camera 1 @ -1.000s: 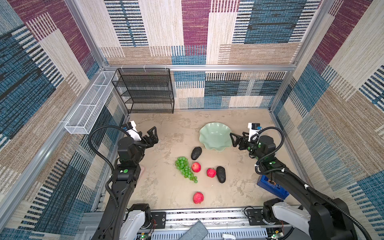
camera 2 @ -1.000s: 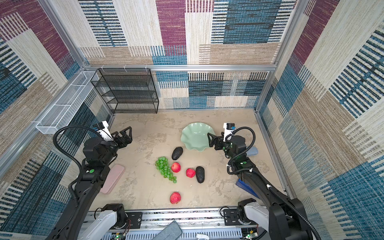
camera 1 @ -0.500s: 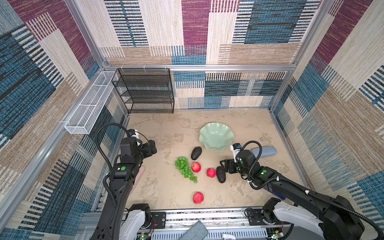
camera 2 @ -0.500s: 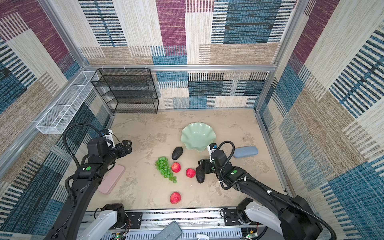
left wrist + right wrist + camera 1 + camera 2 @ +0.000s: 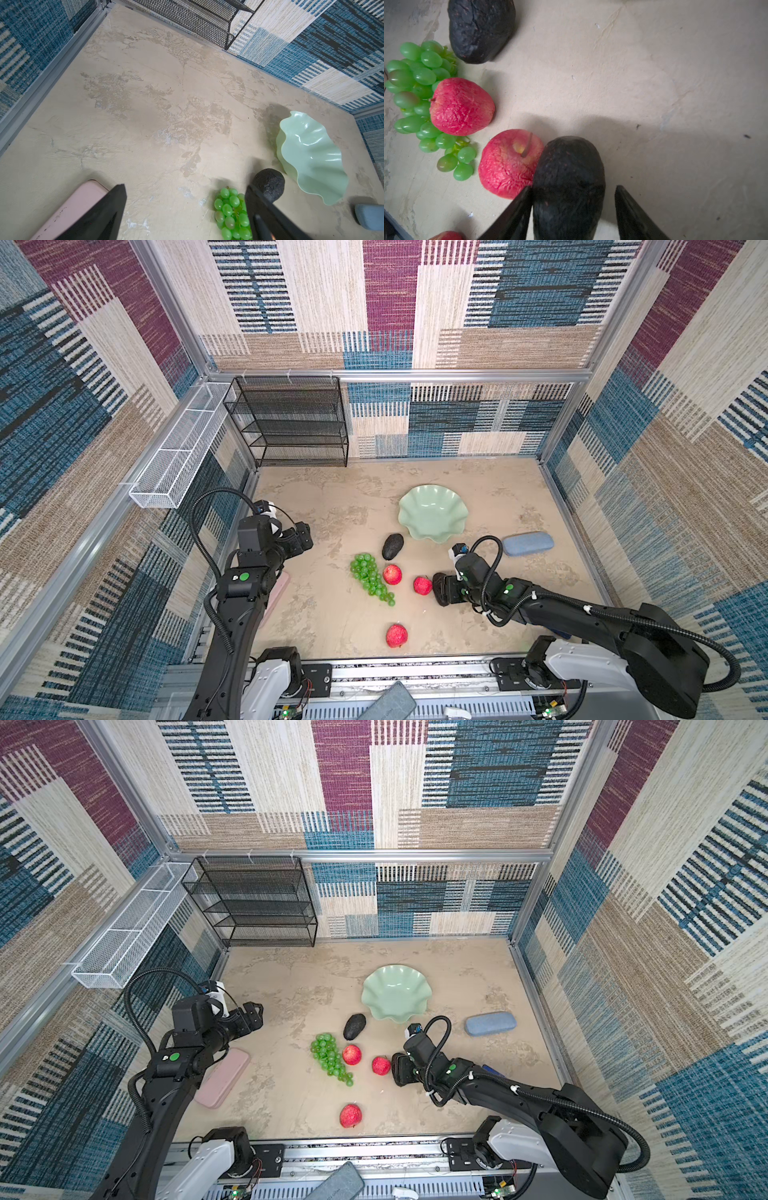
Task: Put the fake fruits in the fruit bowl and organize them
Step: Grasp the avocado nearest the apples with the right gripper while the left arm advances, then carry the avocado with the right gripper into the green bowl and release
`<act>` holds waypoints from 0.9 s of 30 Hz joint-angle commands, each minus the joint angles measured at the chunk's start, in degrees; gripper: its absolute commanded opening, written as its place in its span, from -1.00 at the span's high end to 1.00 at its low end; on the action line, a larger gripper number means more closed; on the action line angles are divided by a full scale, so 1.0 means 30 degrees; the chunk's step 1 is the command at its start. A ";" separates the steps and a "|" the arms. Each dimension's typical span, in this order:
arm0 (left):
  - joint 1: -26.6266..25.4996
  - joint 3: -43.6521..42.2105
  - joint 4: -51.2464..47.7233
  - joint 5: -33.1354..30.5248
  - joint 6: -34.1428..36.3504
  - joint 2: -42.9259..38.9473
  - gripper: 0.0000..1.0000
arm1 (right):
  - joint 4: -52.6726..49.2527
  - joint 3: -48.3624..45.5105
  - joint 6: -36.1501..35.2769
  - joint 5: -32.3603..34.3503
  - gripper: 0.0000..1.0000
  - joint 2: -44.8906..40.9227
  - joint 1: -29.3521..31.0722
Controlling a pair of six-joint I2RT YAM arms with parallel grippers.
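The pale green fruit bowl point(image 5: 433, 512) point(image 5: 395, 992) point(image 5: 311, 153) stands empty. One dark avocado point(image 5: 392, 546) point(image 5: 481, 29) lies just in front of it. Green grapes point(image 5: 370, 577) point(image 5: 419, 91) and two red apples point(image 5: 392, 574) point(image 5: 422, 585) lie at mid-table. A third apple point(image 5: 396, 635) is near the front edge. My right gripper point(image 5: 444, 589) point(image 5: 573, 187) straddles a second avocado point(image 5: 569, 180) on the table. One finger touches it and a gap shows at the other. My left gripper point(image 5: 305, 537) point(image 5: 185, 186) hangs open and holds nothing, left of the grapes.
A black mesh rack point(image 5: 291, 423) stands at the back left, and a white wire basket point(image 5: 178, 448) hangs on the left wall. A blue case point(image 5: 528, 543) lies right of the bowl. A pink case point(image 5: 222, 1077) lies under my left arm.
My right gripper moved from beside the bowl down to the avocado by the apple, and its jaws narrowed around it. My left gripper dropped slightly lower.
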 commanded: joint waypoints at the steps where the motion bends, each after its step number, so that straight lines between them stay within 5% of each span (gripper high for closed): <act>1: 0.0069 -0.0008 0.0136 0.0466 -0.0242 -0.0060 -0.85 | 0.1290 -0.0220 0.0731 0.0593 -0.22 0.0361 0.0038; 6: 0.0185 -0.0034 0.0099 0.0466 -0.0154 -0.0259 -0.84 | 0.1299 -0.0250 0.0986 0.1038 0.04 0.0522 0.0038; 14: 0.0265 -0.0143 0.0200 0.0397 -0.0125 -0.0553 -0.85 | -0.2123 0.2481 -0.0690 0.4343 0.07 -0.3445 0.0011; 27: 0.0440 -0.0306 0.0318 0.0620 -0.0268 -0.0887 -0.85 | 0.2701 1.1091 -0.6426 0.2706 0.09 0.8476 -0.2981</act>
